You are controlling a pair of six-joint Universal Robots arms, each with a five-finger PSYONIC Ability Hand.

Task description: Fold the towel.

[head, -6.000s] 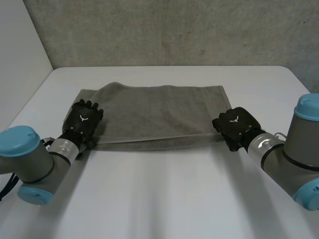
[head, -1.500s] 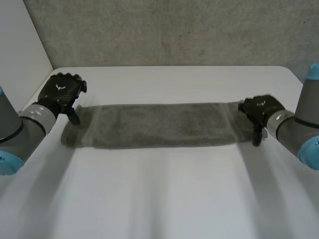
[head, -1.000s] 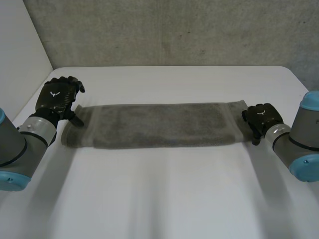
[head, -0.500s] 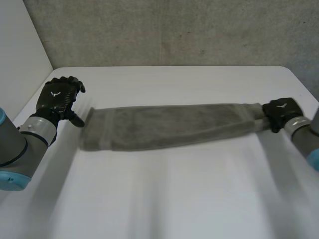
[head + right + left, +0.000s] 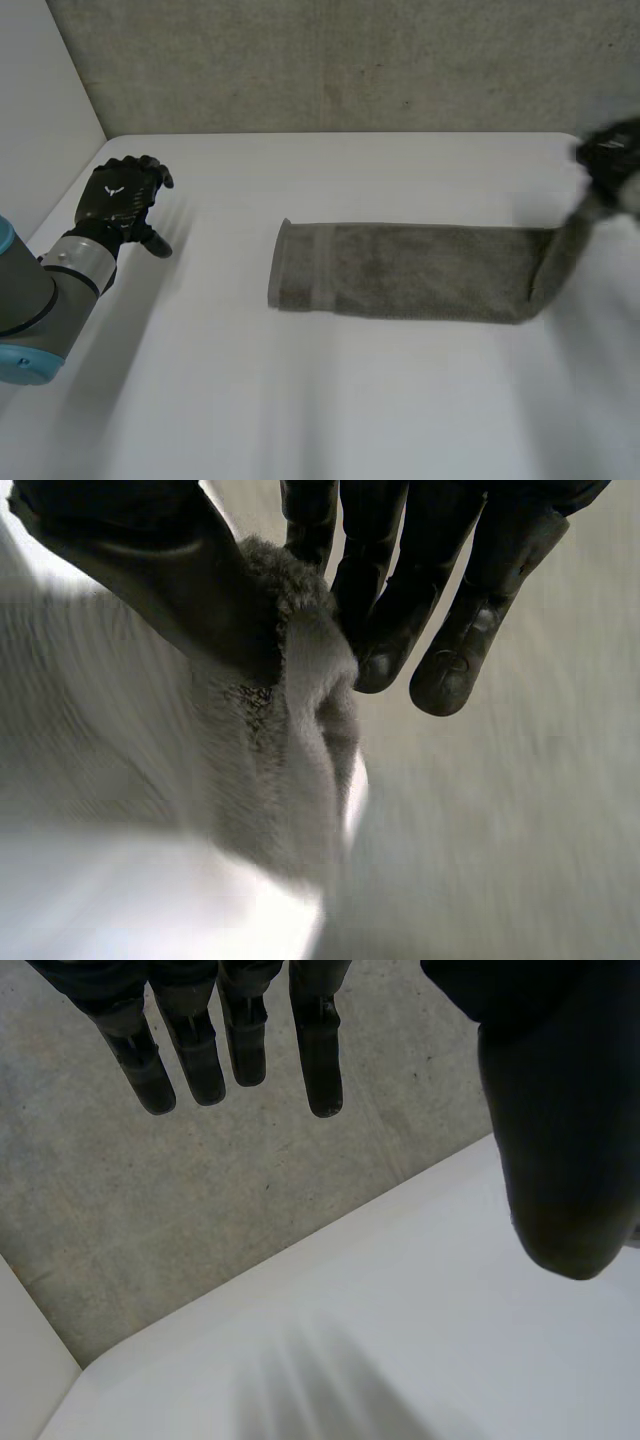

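A: Head view, where's the towel?
B: Long folded strip on the white table, right of centre. Its right end rises off the surface to the right hand. The left hand hovers well apart, over the table's left side.
A: Left wrist view?
B: Fingers straight, thumb apart, nothing held. Table edge, concrete wall beyond.
A: Right wrist view?
B: Thumb and fingertips pinch the towel's end; cloth trails away from the palm.

The towel is plain grey, the table white, the wall mottled grey.
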